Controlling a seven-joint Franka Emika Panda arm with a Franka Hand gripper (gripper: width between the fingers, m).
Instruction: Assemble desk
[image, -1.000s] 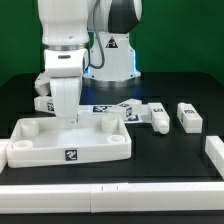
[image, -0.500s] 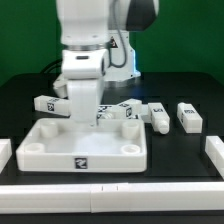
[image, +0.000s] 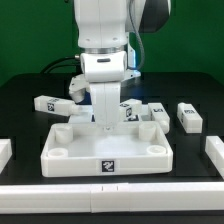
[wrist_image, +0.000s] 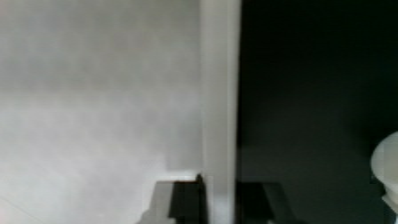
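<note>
Exterior view: at frame centre, gripper (image: 103, 124) pinches the far rim of the tabletop (image: 140, 165); a leg (image: 187, 116) lies at middle right.

On my wrist camera the white tabletop (wrist_image: 98, 100) fills one half of what I see, and its raised rim (wrist_image: 217, 90) runs through the middle as a bright strip. The gripper (wrist_image: 217, 203) has one dark finger on each side of that rim and pinches it tight. Past the rim is the black table (wrist_image: 311, 90), with a bit of something white and round (wrist_image: 386, 175) I cannot name.
</note>
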